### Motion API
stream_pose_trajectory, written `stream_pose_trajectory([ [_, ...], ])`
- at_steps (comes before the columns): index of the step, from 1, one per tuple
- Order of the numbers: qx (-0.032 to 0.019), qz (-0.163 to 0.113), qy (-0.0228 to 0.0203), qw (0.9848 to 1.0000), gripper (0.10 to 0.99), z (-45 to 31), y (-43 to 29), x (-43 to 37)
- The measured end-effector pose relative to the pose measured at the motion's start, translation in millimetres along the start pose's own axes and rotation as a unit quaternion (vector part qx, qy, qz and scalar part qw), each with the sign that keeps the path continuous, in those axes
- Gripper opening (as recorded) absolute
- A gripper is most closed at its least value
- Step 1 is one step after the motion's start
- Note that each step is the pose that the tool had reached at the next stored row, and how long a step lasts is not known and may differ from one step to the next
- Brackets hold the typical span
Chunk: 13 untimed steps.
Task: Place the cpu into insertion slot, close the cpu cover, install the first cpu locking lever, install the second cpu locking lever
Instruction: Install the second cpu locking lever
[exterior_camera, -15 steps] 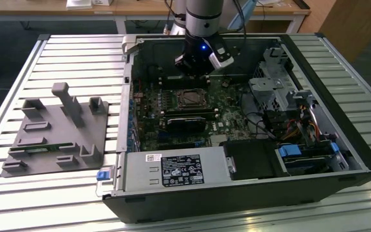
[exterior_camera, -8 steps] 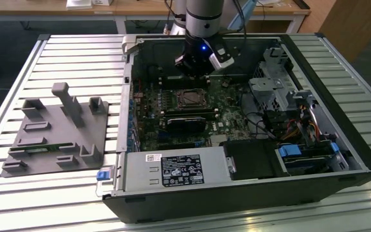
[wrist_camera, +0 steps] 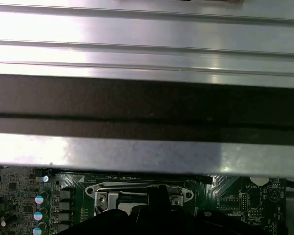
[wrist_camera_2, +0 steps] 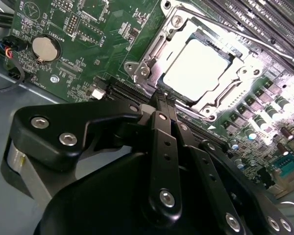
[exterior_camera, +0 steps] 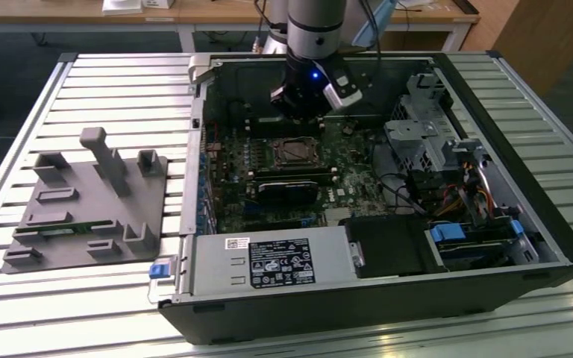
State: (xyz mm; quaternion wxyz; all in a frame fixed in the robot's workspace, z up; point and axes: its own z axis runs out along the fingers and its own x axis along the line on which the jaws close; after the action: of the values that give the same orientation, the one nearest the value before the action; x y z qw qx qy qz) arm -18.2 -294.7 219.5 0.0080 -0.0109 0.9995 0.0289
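The cpu (wrist_camera_2: 198, 68) lies flat in the insertion slot (exterior_camera: 295, 152) on the green board, its metal top glaring bright. The silver cpu cover (wrist_camera_2: 152, 56) is down around it, framing the chip through its window. My gripper (wrist_camera_2: 164, 100) hangs just beyond the socket, with its two slim black fingers pressed together and their tips at the edge of the cover frame. Nothing shows between them. In the exterior view the gripper (exterior_camera: 301, 118) hovers inside the open computer case, just beyond the socket. The first wrist view shows the cover frame (wrist_camera: 105, 191) behind the dark fingers.
A grey fixture plate (exterior_camera: 87, 201) with upright posts lies at the exterior view's left on the slatted table. Inside the case are a power supply (exterior_camera: 266, 261), a drive cage (exterior_camera: 426, 142), cables (exterior_camera: 465, 198) and a coin battery (wrist_camera_2: 43, 48). The case wall (wrist_camera: 147, 63) stands close by.
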Motion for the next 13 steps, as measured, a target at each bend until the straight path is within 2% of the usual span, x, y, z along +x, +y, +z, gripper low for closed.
stream_pose_trajectory([
  [13,0.0006,0.000,0.0000,1.0000,0.106,-0.9,-10.1,0.2],
])
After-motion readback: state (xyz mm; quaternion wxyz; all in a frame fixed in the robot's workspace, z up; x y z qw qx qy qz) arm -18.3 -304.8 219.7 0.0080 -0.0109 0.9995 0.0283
